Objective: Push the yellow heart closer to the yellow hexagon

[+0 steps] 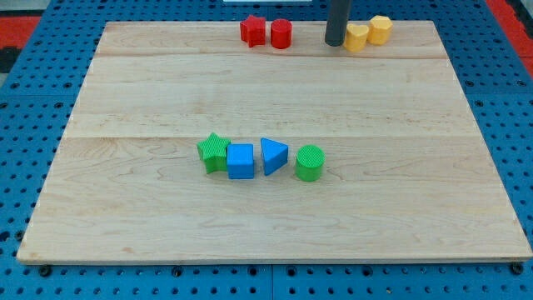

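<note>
The yellow heart [356, 37] lies near the board's top edge, right of centre. The yellow hexagon [381, 29] sits just to its upper right, touching or nearly touching it. My tip [335, 42] is the lower end of the dark rod and stands right against the heart's left side.
A red star [253, 30] and a red cylinder [281, 34] sit side by side at the top, left of my tip. In the middle of the wooden board [125, 208] a row holds a green star [214, 152], a blue cube [241, 161], a blue triangle [273, 155] and a green cylinder [309, 162].
</note>
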